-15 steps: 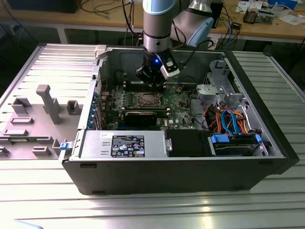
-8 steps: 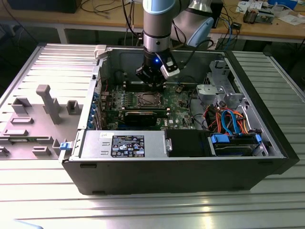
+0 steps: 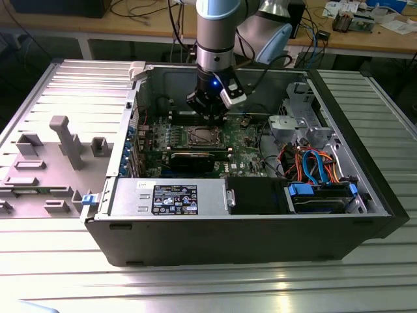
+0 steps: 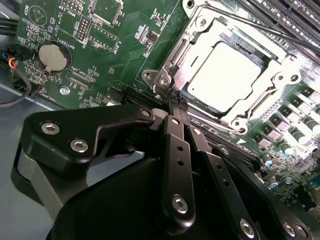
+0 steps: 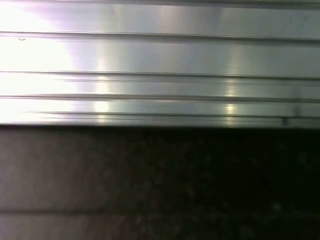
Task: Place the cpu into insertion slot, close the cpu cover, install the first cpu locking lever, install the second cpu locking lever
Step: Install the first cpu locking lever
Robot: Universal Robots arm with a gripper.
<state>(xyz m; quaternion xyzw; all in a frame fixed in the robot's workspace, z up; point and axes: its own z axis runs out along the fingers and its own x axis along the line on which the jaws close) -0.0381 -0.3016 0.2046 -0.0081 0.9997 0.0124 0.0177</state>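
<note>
**CPU seated and covered; gripper closed at the socket corner**

In the second wrist view the cpu (image 4: 231, 67) lies in the insertion slot (image 4: 207, 102), its bright metal top showing through the opening of the cpu cover (image 4: 272, 82), which lies flat over it. So placing the chip and closing the cover look done. A thin lever rod (image 4: 260, 26) runs along the socket's upper edge in the upper right of that frame; whether either locking lever is fully latched I cannot tell.

The gripper (image 4: 175, 100) has its two black fingers pressed together, with nothing visible between them. Their tips stand at the socket's corner near a hinge screw (image 4: 164, 81), just beside the cover's edge.

In the exterior view the gripper (image 3: 210, 112) hangs inside the open computer case (image 3: 365, 195), just above and right of the socket at frame centre. Room is tight: the black graphics card (image 3: 192, 158) lies just below the socket, memory slots (image 4: 295, 15) run just above it, and a metal drive bracket (image 3: 290, 127) with cables stands to the right. The way straight up is open.
</note>
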